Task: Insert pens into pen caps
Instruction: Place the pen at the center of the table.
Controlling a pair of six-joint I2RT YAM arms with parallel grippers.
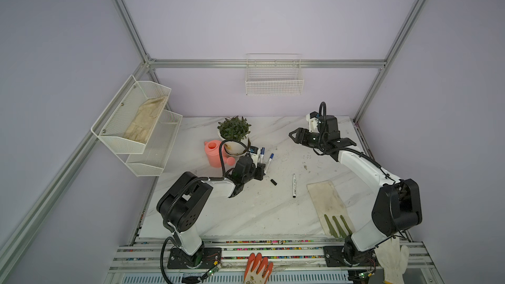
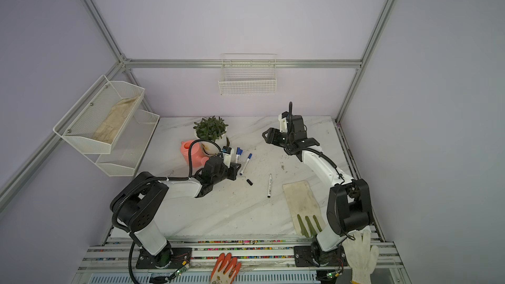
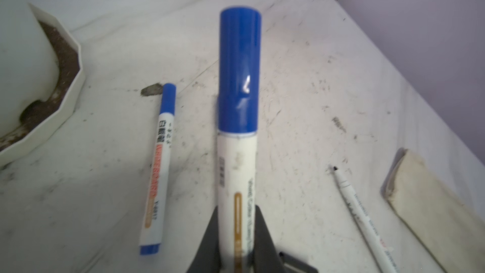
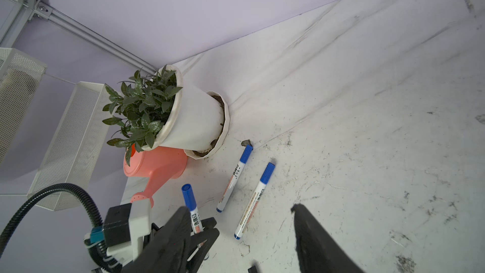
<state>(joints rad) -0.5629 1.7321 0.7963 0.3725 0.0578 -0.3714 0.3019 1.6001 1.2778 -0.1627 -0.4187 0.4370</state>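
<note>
Within left gripper, blue pen

Cannot read print on held pen in left wrist view: blurred, with lower barrel lost between fingers of left gripper and past frame edge. Cropped partway down barrel in same view: black-tipped pen; cropped to a sliver in right wrist view: black cap. Too small to read in both top views: label on loose blue pen; cut by near edge there: orange glove.
</note>
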